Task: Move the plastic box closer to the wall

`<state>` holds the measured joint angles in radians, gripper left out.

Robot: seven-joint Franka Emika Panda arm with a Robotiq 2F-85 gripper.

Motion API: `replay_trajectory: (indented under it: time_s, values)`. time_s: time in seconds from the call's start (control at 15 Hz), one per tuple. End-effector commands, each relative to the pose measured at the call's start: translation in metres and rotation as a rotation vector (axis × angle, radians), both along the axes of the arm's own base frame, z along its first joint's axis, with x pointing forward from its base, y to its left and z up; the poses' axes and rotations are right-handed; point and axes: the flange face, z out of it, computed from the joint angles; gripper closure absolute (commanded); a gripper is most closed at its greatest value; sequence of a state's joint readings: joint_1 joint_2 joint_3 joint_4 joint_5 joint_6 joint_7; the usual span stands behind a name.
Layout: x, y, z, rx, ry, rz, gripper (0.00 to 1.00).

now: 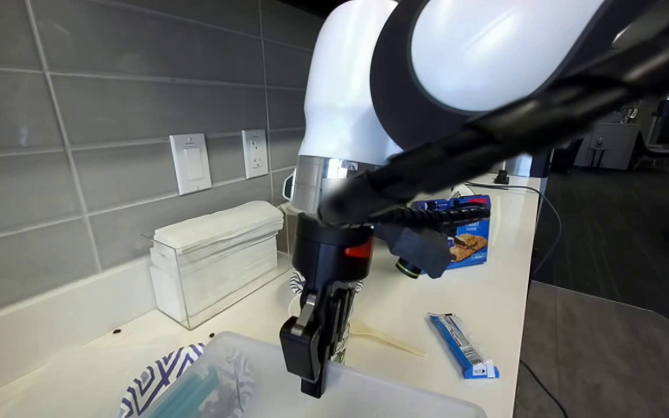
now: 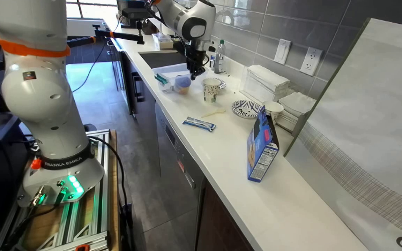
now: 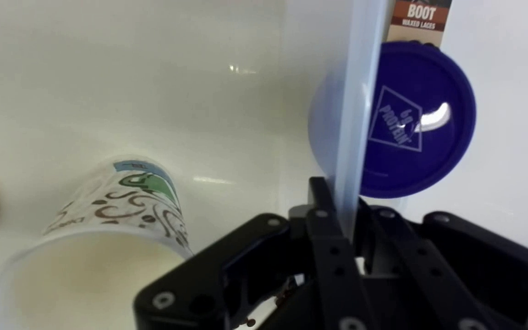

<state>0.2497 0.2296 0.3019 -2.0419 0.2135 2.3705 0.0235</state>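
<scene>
The clear plastic box (image 1: 404,395) stands on the counter near the sink, partly out of frame in this exterior view. It shows whole, beyond the paper cup, in an exterior view (image 2: 173,69). It holds a blue-lidded cup (image 3: 420,123) and a teal item (image 2: 161,78). My gripper (image 1: 314,383) points down at the box's rim, also in an exterior view (image 2: 194,75). In the wrist view my fingers (image 3: 342,197) stand on both sides of the box's rim (image 3: 358,114), closed against it. The grey tiled wall (image 1: 137,110) runs behind the counter.
A patterned plate (image 1: 157,371) lies between box and wall. A napkin holder (image 1: 224,255) stands against the wall. A paper cup (image 2: 210,90) stands close to the box. A wrapped bar (image 1: 462,346), plastic utensil (image 1: 389,338), blue carton (image 2: 262,150) and bottle (image 2: 220,57) are also on the counter.
</scene>
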Motion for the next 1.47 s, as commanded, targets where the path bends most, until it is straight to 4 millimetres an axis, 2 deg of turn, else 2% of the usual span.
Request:
replay_trajectory:
  time_s: [0.0, 0.27, 0.6, 1.4]
  values:
    - [0.005, 0.006, 0.006, 0.007, -0.004, 0.006, 0.98]
    - [0.008, 0.019, 0.016, 0.045, -0.007, 0.005, 0.98]
    - [0.02, 0.038, 0.022, 0.094, -0.018, 0.019, 0.98]
    - [0.068, 0.075, -0.001, 0.244, -0.031, 0.046, 0.98]
